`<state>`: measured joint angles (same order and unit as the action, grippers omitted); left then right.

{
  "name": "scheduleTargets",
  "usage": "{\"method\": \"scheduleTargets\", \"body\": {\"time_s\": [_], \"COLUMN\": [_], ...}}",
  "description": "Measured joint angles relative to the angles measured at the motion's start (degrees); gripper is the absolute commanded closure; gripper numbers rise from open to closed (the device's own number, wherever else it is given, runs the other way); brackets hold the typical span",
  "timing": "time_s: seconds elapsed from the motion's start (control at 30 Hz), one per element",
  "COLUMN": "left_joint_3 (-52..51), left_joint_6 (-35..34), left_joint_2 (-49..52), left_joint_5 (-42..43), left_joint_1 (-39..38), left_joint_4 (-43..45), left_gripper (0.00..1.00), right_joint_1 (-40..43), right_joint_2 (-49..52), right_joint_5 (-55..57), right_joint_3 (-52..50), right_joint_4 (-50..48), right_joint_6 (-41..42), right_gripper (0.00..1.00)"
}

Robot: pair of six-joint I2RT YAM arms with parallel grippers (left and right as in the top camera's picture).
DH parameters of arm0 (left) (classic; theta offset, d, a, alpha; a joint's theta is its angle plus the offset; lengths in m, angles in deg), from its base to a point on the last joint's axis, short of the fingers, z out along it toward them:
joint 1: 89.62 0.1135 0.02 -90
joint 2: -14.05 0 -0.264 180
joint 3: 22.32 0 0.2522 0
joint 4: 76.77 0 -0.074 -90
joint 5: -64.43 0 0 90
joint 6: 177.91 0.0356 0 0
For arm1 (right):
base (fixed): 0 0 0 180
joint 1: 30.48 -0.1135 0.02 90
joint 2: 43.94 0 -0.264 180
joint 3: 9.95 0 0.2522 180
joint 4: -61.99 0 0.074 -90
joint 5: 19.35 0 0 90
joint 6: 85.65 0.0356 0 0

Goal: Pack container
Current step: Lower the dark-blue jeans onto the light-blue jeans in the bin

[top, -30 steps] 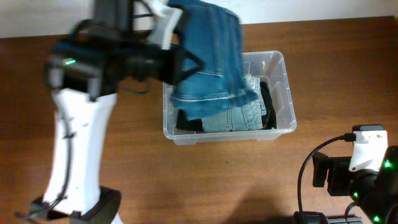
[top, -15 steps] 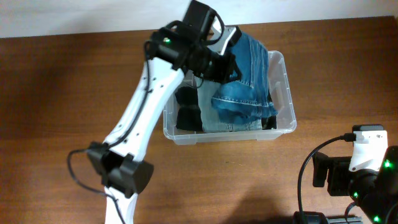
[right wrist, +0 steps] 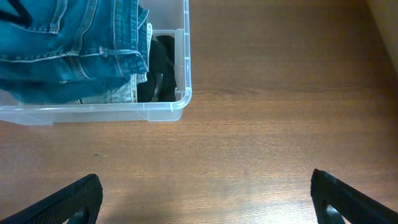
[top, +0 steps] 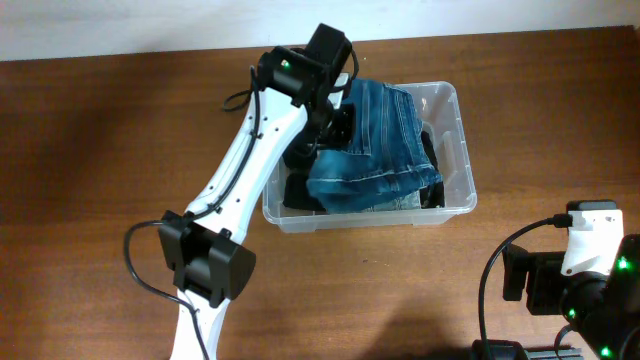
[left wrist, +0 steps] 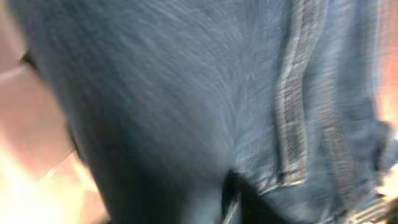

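Container [top: 452, 120]: clear plastic box with a rectangular rim, near the tabletop's far edge, stuffed with clothes.
Left gripper [top: 336, 122]: over the box's left side, against the blue jeans [top: 375, 140]; its fingers are hidden, so its grip is unclear.
Right gripper [right wrist: 205, 186]: fingers spread wide, holding nothing, near the tabletop's front right corner.

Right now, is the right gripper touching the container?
Apart. The right wrist view shows the open right gripper well short of the container, with a broad strip of bare wooden table between them.
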<state>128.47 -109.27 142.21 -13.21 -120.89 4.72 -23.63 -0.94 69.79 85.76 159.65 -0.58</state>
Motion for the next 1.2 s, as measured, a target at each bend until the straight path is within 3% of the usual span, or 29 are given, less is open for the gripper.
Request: {"method": "scheduleTargets", "body": {"time_s": [0.3,0.47,0.77,0.97,1.2], "left_joint_3": [0.0,0.5,9.6,10.0,10.0], "left_joint_6": [-0.3,-0.4,1.3,1.4,1.4], "left_joint_2": [0.0,0.0,0.7,2.3,11.1], "left_joint_5": [-6.1,-9.5,-11.8,-12.0,-12.3], "left_joint_1": [-0.1,-0.1,-0.1,-0.1,-0.1], "left_joint_4": [-1.9,-1.0,9.7,14.7,12.0], "left_gripper": [0.01,0.08,0.6,0.61,0.65], "right_joint_1": [0.0,0.0,0.0,0.0,0.0], "right_joint_2": [0.0,0.0,0.0,0.0,0.0], "right_joint_5": [0.0,0.0,0.0,0.0,0.0], "right_joint_3": [0.0,0.0,0.0,0.0,0.0], "right_joint_4": [0.0,0.0,0.0,0.0,0.0], "right_joint_6": [0.0,0.0,0.0,0.0,0.0], "right_gripper": [0.02,0.02,0.02,0.02,0.02]}}
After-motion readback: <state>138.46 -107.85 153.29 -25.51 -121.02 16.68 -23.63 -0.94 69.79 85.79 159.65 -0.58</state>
